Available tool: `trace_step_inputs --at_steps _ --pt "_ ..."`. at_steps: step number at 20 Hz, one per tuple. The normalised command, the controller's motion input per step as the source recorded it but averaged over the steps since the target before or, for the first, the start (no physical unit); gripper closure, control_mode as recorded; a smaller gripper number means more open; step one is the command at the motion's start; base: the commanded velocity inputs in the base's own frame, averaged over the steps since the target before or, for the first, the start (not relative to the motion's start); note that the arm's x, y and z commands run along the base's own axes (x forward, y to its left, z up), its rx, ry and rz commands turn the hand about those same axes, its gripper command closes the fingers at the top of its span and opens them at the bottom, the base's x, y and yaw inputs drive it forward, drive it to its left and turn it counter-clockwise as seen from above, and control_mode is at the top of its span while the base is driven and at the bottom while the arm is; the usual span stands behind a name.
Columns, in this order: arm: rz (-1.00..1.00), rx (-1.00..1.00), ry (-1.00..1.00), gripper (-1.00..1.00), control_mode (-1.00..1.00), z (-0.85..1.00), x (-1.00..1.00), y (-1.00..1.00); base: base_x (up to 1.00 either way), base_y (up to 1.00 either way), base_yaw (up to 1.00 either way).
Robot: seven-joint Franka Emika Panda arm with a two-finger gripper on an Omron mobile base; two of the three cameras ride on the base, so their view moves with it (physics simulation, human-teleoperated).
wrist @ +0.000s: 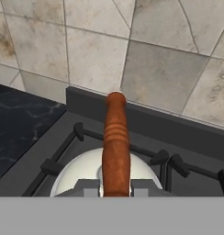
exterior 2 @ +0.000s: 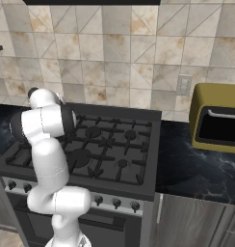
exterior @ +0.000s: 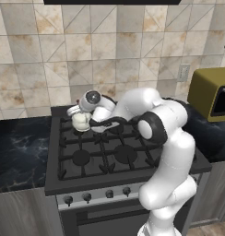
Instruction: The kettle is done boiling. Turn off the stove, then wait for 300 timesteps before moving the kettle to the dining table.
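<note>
- Hand view shows you the kettle, its red-orange handle running lengthwise toward the tiled wall.
- Your gripper is clamped on that handle.

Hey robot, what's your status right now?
Fingers shut on kettle handle. Kettle on stove's back-left burner. Nothing in the way.

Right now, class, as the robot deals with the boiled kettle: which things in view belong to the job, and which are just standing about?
Part of the job:
- kettle, on a rear burner
- its red-orange handle, gripped by the tool
- stove

Standing about:
- stove knobs
- olive-yellow toaster oven
- wall outlet
- black marble counter
</note>
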Motion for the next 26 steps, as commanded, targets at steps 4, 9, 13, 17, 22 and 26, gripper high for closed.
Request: trace_step_inputs --at_steps 4,9,13,17,22,26 --pt "0.00 0.00 0.00 1.00 -1.00 0.56 -0.10 -0.25 0.00 0.00 0.00" --pt "0.00 0.00 0.00 1.00 -1.00 0.51 -0.20 -0.32 0.00 0.00 0.00" --pt "0.00 0.00 0.00 1.00 -1.00 0.43 -0.25 -0.32 0.00 0.00 0.00" --pt "0.00 0.00 0.00 1.00 -1.00 0.36 -0.39 -0.38 0.00 0.00 0.00" --pt "0.00 0.00 0.00 1.00 -1.00 0.31 -0.44 -0.40 0.00 0.00 0.00" --pt "0.00 0.00 0.00 1.00 -1.00 0.33 -0.43 -0.34 0.00 0.00 0.00"
